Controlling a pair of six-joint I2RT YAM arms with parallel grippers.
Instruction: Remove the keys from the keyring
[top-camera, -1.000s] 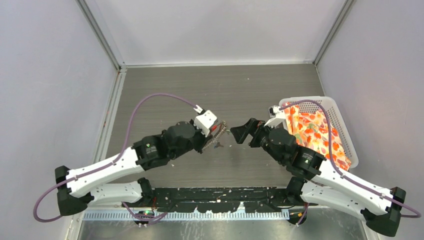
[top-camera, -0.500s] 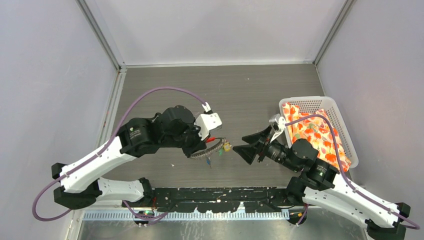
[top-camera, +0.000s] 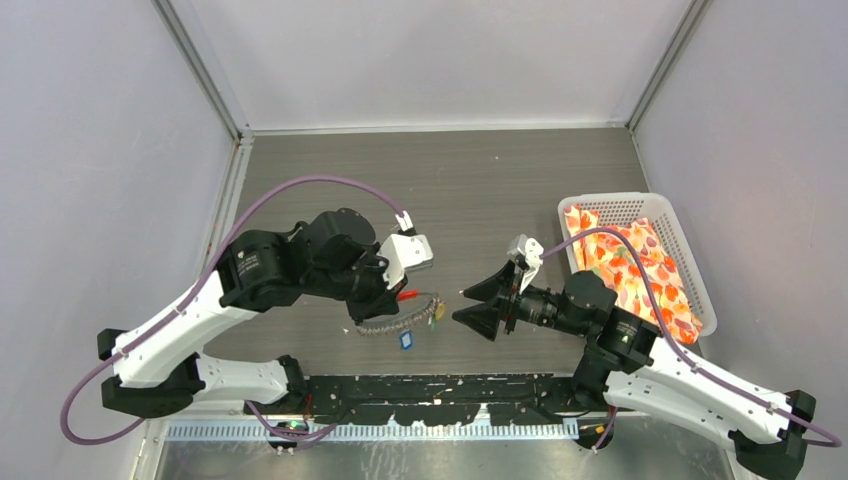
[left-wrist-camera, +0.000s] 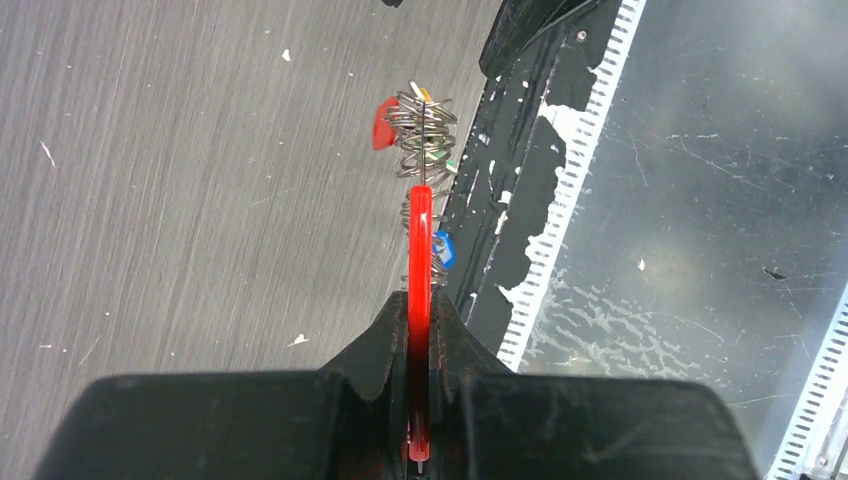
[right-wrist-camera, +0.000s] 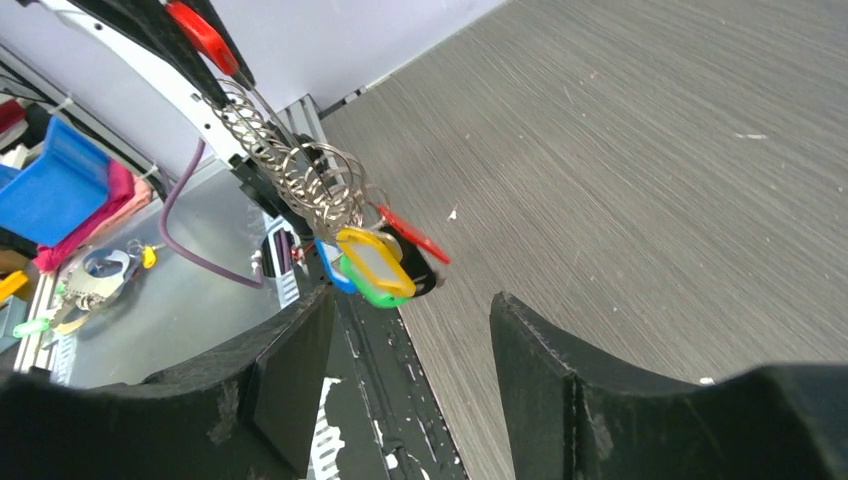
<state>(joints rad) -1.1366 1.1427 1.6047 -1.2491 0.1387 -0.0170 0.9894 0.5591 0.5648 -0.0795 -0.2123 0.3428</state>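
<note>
My left gripper (top-camera: 392, 300) is shut on the red section (left-wrist-camera: 420, 235) of the keyring (top-camera: 385, 325), a grey coiled loop held above the table near its front edge. The coil (left-wrist-camera: 425, 130) stretches away from the jaws. Keys with yellow (right-wrist-camera: 375, 262), green (right-wrist-camera: 372, 292), blue (right-wrist-camera: 330, 270) and red (right-wrist-camera: 415, 235) tags hang at the coil's (right-wrist-camera: 300, 180) far end. From above, a blue tag (top-camera: 406, 340) shows just below the coil. My right gripper (top-camera: 462, 305) is open and empty just right of the tags. Its fingers (right-wrist-camera: 290, 380) point toward the bunch, not touching.
A white basket (top-camera: 690, 260) with orange patterned cloth (top-camera: 630, 270) stands at the right. The black perforated rail (top-camera: 450, 385) and metal lip run along the near edge. Grey walls enclose the dark wood-grain table (top-camera: 450, 190).
My left gripper has carried the keyring left and toward the near edge. My right gripper has swung left and nearer, staying open, and now faces the hanging tags.
</note>
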